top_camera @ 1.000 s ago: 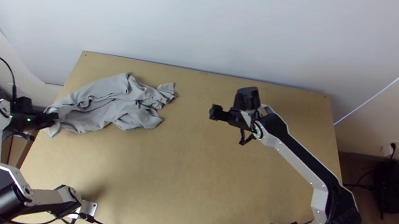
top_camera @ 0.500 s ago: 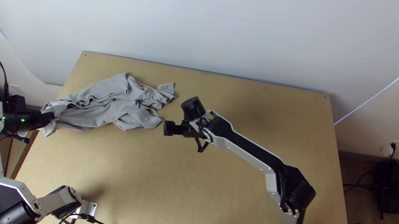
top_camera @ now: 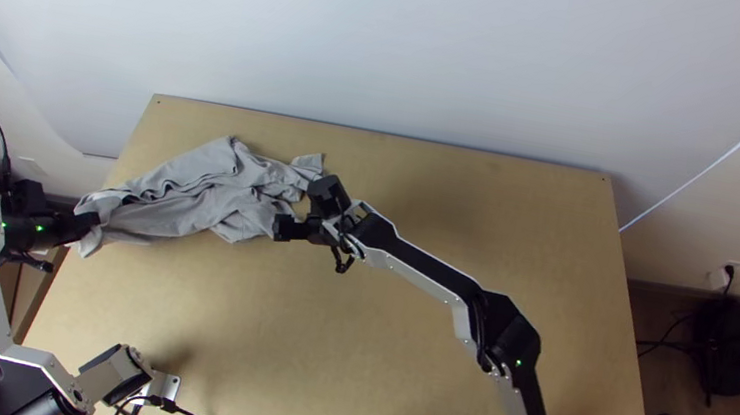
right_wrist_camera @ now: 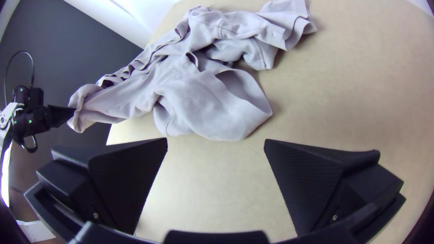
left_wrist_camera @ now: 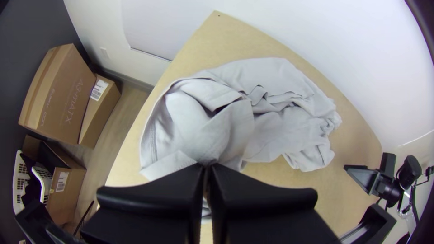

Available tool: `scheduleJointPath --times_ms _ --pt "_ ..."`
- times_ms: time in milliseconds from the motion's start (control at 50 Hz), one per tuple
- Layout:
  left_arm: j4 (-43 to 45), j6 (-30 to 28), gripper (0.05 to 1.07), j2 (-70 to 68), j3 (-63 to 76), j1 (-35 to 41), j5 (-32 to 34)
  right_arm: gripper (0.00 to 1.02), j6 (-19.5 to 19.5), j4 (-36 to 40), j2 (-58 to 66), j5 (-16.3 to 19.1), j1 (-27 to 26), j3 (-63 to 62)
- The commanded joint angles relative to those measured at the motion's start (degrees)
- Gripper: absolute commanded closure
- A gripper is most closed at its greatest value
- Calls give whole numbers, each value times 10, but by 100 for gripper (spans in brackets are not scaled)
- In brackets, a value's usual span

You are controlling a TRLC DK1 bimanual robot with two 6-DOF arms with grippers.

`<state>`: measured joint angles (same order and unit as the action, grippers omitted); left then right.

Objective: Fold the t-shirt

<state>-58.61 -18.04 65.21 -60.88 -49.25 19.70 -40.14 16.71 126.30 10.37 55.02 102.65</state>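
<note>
At the far left of the wooden table [top_camera: 387, 343], holds a rumpled grey t-shirt [top_camera: 223, 177] by its left end, pinched in the left gripper [top_camera: 90, 222] by the table's edge. Lets the rest lie bunched on the wood. Near the shirt's right part, hovers with the right gripper [top_camera: 283, 228] spread wide.

The light wooden table [top_camera: 383, 362] carries a grey t-shirt [top_camera: 202, 178], bunched and creased toward its left side.
</note>
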Motion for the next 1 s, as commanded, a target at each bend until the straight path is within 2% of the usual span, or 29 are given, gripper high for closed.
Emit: scheduleJointPath --times_ms 0,300,340,400,420,500,580,760,980 --pt "-18 -9 105 -15 -17 -6 2 4 -11 -4 40 3 3 32" --pt "-39 -9 105 -24 -25 -5 2 12 -6 -11 116 17 3 84" --pt "-41 -9 105 -24 -27 -5 3 28 -6 -10 119 17 3 84" --pt "-45 -9 105 -25 -29 -5 3 71 2 -19 115 13 2 81" --pt "-47 -9 105 -25 -30 -5 3 77 3 -31 113 12 1 79" --pt "-49 -9 105 -25 -31 -5 3 79 12 -36 108 13 0 79" --pt "-53 -9 105 -26 -30 -6 3 100 8 -36 100 14 -3 69" --pt "-54 -8 105 -26 -40 -5 4 100 6 -46 65 1 -25 39" --pt "-41 8 105 -47 -80 15 7 100 4 -46 -62 -2 -95 -51"
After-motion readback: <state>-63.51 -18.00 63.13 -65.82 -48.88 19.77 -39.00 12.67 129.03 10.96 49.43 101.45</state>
